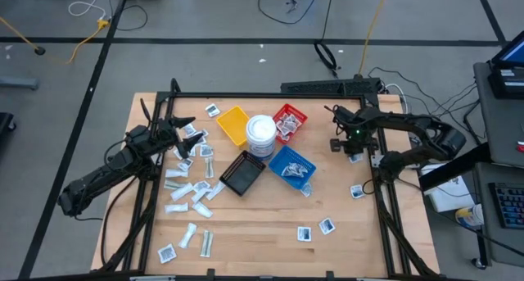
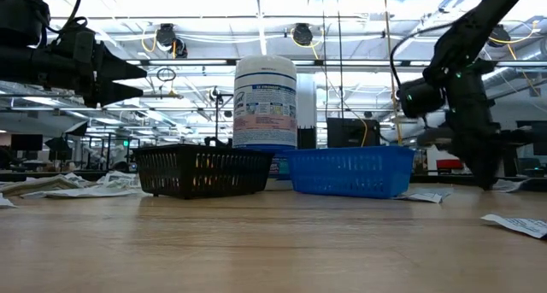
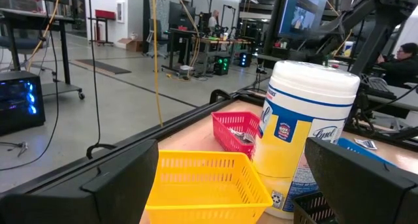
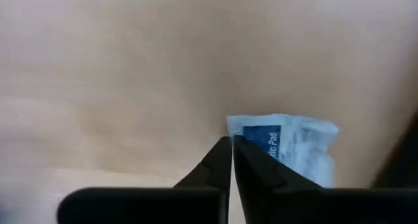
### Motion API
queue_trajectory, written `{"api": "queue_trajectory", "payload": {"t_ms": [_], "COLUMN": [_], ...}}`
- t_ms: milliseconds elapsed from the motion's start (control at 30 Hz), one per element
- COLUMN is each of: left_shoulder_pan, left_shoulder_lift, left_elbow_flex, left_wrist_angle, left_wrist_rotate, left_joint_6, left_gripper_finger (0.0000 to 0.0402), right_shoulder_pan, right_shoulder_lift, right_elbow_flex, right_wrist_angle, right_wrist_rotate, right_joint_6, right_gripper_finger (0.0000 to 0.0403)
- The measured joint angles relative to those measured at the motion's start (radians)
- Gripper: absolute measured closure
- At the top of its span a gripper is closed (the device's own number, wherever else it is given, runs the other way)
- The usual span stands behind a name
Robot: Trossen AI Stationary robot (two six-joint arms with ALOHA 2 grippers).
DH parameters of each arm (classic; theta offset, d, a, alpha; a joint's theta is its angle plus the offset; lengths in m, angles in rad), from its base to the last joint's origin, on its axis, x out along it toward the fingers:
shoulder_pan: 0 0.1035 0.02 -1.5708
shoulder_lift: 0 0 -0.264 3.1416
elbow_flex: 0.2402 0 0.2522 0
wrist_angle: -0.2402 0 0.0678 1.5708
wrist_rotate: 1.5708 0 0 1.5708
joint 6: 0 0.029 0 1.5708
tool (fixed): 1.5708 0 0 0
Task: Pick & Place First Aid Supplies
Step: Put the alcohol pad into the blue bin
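While the right gripper [image 4: 231,140] is pressed down on the wooden table [image 1: 262,232], its fingers stand closed together, their tips meeting at the near corner of a small white packet [image 4: 287,145] with a blue printed panel. Whether that corner is actually pinched between the tips cannot be told. The packet lies flat just beyond and to one side of the fingertips; its near part is hidden by the closed fingers. Its print runs at a slant away from the tips, so the long axis points obliquely off from the claw.

Containers stand well apart from the right gripper, toward the table's middle. The red tray [image 1: 290,121] holds several white packets; the blue tray [image 1: 292,168] holds a few. The yellow tray [image 1: 232,124] and black tray [image 1: 242,174] show no contents from above. A round white tub [image 1: 261,134] stands upright with its lid on, between the four trays.

The left gripper [image 1: 185,138] hovers with its fingers spread wide, holding nothing, just beside the yellow tray. Loose packets [image 1: 190,191] lie scattered beneath and near it, pointing every way; others [image 1: 316,228] lie on the right gripper's side. Their print is too small to read.
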Motion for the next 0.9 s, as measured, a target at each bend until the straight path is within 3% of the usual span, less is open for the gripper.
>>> {"api": "queue_trajectory", "payload": {"t_ms": [233, 667, 900], "left_shoulder_pan": [0.0, 0.0, 0.0], "left_shoulder_lift": [0.0, 0.0, 0.0], "left_elbow_flex": [0.0, 0.0, 0.0], "left_wrist_angle": [0.0, 0.0, 0.0], "left_wrist_rotate": [0.0, 0.0, 0.0], "left_joint_6": [0.0, 0.0, 0.0], "left_gripper_finger": [0.0009, 0.0009, 0.0009], "right_shoulder_pan": [0.01, 0.009, 0.006], "right_shoulder_lift": [-0.037, -0.051, -0.078], "right_elbow_flex": [0.075, 0.087, 0.087], "right_wrist_angle": [-0.01, -0.115, -0.133], "right_wrist_rotate": [0.03, 0.046, 0.076], "right_joint_6": [-0.01, -0.032, -0.043], "right_gripper_finger": [0.0361, 0.0244, 0.0206]}}
